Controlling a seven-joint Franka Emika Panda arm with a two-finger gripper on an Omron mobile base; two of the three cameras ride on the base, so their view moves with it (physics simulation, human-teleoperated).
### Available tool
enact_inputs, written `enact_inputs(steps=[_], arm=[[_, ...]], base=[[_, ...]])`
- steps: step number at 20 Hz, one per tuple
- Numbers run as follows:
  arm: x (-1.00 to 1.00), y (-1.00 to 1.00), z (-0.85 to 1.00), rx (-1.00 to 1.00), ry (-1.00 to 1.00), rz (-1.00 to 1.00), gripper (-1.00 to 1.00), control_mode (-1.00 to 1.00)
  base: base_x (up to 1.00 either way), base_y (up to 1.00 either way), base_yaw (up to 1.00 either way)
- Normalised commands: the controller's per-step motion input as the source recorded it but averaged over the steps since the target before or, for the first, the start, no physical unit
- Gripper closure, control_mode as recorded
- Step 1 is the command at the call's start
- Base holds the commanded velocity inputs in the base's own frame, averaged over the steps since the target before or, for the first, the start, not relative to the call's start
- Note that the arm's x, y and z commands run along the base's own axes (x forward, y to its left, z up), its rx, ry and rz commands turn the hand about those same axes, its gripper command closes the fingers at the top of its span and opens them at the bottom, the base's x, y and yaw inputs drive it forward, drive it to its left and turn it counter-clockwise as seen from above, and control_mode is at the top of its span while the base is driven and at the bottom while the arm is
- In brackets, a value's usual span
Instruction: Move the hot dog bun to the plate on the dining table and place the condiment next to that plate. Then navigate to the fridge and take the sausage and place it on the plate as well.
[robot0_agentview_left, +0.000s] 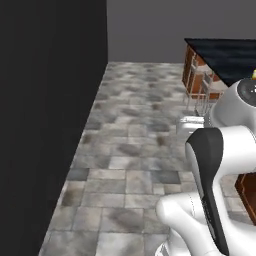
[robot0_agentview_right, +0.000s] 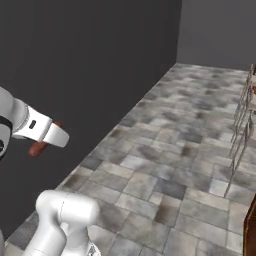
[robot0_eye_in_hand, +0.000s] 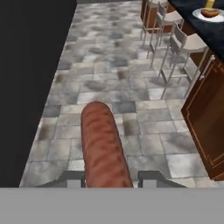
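sausage (robot0_eye_in_hand: 103, 146) sits clamped between your gripper (robot0_eye_in_hand: 108, 178) fingers near one end; it looks light, smooth and likely slippery, so carry it level toward the plate (robot0_eye_in_hand: 210, 15)

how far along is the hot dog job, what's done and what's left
Looks done: the orange-tan hot dog bun lies on the round pale plate on the black marbled dining table, with the yellow condiment bottle beside the plate. In hand: the gripper is shut on the reddish-brown sausage, out over the tiled floor. Left: carry the sausage to the table and set it on the plate.
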Motion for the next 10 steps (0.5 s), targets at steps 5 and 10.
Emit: enact_inputs(steps=[5, 10], arm=[[0.0, 0.0, 0.0, 0.0, 0.0, 0.0, 1.0, 1.0], [0.0, 0.0, 0.0, 0.0, 0.0, 0.0, 1.0, 1.0]], base=[[0.68, 0.39, -0.71], [0.73, 0.41, -0.69]])
